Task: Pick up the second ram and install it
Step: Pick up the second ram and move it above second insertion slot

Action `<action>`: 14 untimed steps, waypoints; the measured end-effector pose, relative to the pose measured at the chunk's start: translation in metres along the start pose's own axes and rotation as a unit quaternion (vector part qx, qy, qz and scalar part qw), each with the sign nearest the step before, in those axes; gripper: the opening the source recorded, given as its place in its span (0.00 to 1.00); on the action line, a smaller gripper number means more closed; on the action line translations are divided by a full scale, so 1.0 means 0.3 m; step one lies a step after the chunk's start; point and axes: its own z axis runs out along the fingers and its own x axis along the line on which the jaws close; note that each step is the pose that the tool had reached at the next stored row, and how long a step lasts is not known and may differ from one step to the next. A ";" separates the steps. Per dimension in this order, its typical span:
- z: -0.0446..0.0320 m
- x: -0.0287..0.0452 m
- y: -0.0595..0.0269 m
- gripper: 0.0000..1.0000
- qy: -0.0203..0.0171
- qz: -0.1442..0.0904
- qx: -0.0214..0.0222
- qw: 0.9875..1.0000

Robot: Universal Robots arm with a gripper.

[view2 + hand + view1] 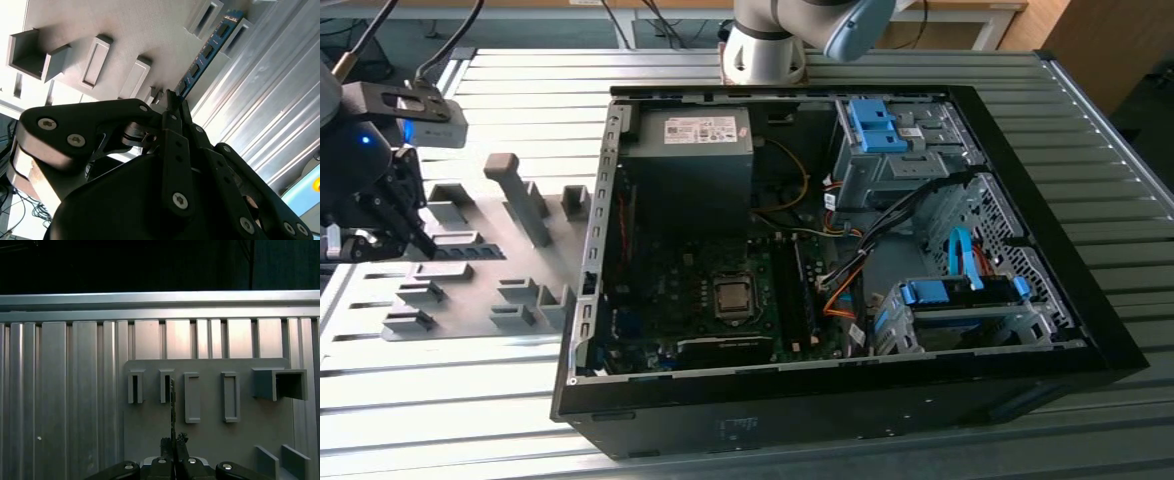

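- Black gripper (173, 98) clamped on near end of second ram (207, 52), a long thin blue-green circuit board strip, above grey plastic fixture plate (125, 30).
- Judged light, stiff, fragile; grip the bare edges, not the chips.

Ribbed silver metal tabletop (440, 400) spreads across the scene, streaked with bright reflected light. Beyond its far edge are a grey-blue floor (540, 30), a white-framed desk (961, 12) with a wooden top, and a brown wooden panel (1107, 45) at the exterior view's right.
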 end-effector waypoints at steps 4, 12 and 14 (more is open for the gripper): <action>-0.005 0.000 0.000 0.14 0.000 0.000 0.000 1.000; -0.019 0.000 0.000 0.14 0.000 0.000 0.000 1.000; -0.024 -0.001 0.001 0.14 0.000 0.000 0.000 1.000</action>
